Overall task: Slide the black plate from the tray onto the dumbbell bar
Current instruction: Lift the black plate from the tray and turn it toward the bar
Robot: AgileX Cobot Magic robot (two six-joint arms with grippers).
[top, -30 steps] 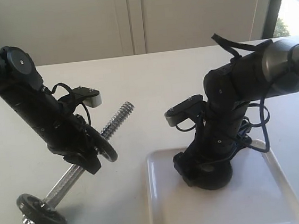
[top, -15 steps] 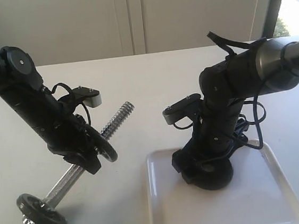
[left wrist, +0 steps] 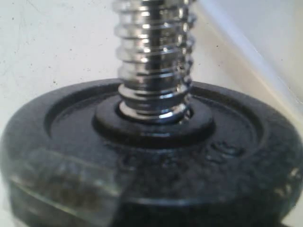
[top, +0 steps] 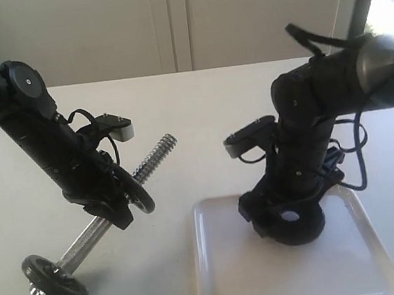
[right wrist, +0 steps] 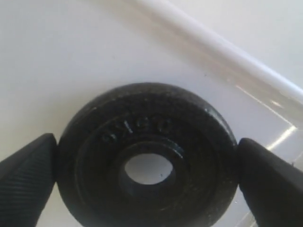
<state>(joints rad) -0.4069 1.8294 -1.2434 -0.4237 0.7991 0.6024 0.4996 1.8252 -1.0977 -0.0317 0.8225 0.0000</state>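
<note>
The black plate point(top: 306, 231) hangs tilted just over the white tray point(top: 217, 272), its hole showing. My right gripper point(top: 287, 224) is shut on it. In the right wrist view both fingers point(right wrist: 28, 175) press the rim of the plate point(right wrist: 142, 120), and the tray point(right wrist: 71, 56) lies beneath. The dumbbell bar point(top: 93, 232) slants up from the table, threaded end point(top: 157, 155) free and high. My left gripper point(top: 122, 210) is shut on the bar just below a black disc point(top: 138, 189). The left wrist view is filled by that disc point(left wrist: 156, 161) and the threaded bar point(left wrist: 154, 56).
Another black disc point(top: 53, 279) sits near the bar's low end at the table's front left. The white table point(top: 179, 107) runs back to a pale wall. Loose cables point(top: 349, 152) hang off the right arm. The tray's right rim point(top: 376, 241) is near the table's side.
The right gripper has shifted right and risen slightly with the black plate, which has tipped so its hole shows. The left arm and bar have not moved.
</note>
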